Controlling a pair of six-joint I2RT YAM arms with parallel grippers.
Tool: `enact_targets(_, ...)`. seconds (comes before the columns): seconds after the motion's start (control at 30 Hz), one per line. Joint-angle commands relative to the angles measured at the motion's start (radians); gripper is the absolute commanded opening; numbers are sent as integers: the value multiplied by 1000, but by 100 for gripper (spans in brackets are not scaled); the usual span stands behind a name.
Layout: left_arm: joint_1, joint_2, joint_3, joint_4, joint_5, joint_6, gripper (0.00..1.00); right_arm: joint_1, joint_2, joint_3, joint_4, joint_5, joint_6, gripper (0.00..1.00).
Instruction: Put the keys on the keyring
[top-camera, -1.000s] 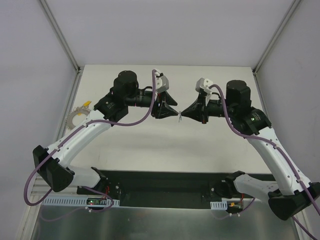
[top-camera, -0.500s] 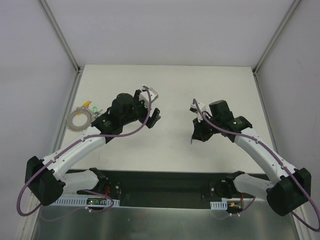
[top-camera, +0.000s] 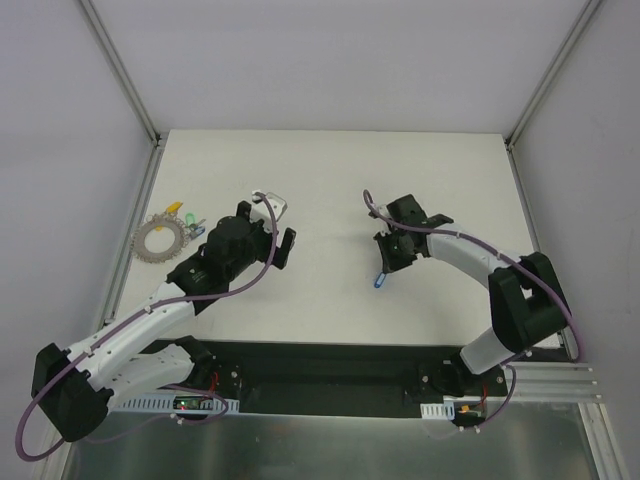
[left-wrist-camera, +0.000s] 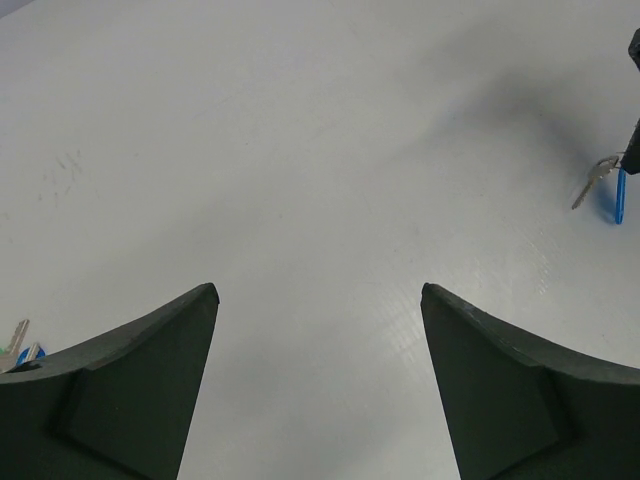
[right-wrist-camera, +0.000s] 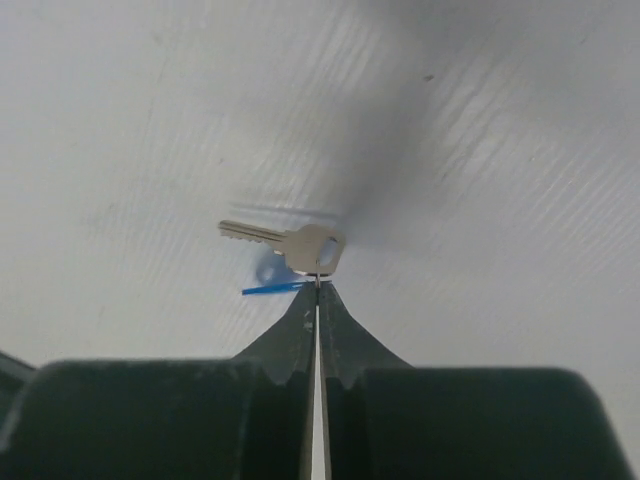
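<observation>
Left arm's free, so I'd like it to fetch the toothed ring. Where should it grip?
Probably take the ring by its near-left rim, from above, one finger in the hole, one outside: it lies flat, and keys crowd its far-right side.

- The left gripper met the right gripper tip to tip over the middle of the table a second ago. It has since pulled back to the left and nearer its base, and its jaws now stand wide apart.
- The right arm has folded in and dropped, so its gripper is low over the table.
- The key went with the right gripper and is pinched at its closed tips.
</observation>
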Motion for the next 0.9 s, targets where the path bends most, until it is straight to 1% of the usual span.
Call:
enact_targets(0.0, 0, -47, -31, 28, -56, -42, 83, -4, 74, 18, 137, 111, 61, 1)
enact_targets(0.17, -1, -65, -54, 20, -79, -56, 83, 0, 136, 21, 235, 143, 69, 1)
enact_targets(0.23, -1, -65, -57, 19, -85, -54, 83, 2, 154, 22, 256, 159, 72, 1)
enact_targets(0.27, -1, -62, -56, 19, -87, -53, 83, 5, 159, 24, 269, 200, 75, 1)
enact_targets(0.37, 0, -50, -54, 19, -84, -51, 83, 5, 174, 24, 296, 258, 84, 1)
enact_targets(0.6, -1, -16, -42, 19, -78, -48, 83, 5, 205, 16, 364, 305, 89, 4)
enact_targets(0.7, 0, -14, -39, 19, -73, -48, 83, 7, 191, 2, 382, 305, 104, 10)
enact_targets(0.73, 0, -17, -39, 17, -74, -48, 83, 4, 183, -2, 387, 305, 107, 16)
enact_targets(0.8, 2, -20, -41, 17, -74, -48, 83, 7, 151, -7, 393, 303, 120, 20)
enact_targets(0.83, 0, -27, -42, 17, -78, -48, 83, 5, 136, -10, 395, 303, 123, 25)
enact_targets(0.87, -1, -31, -39, 17, -79, -48, 83, 5, 123, -10, 391, 301, 127, 28)
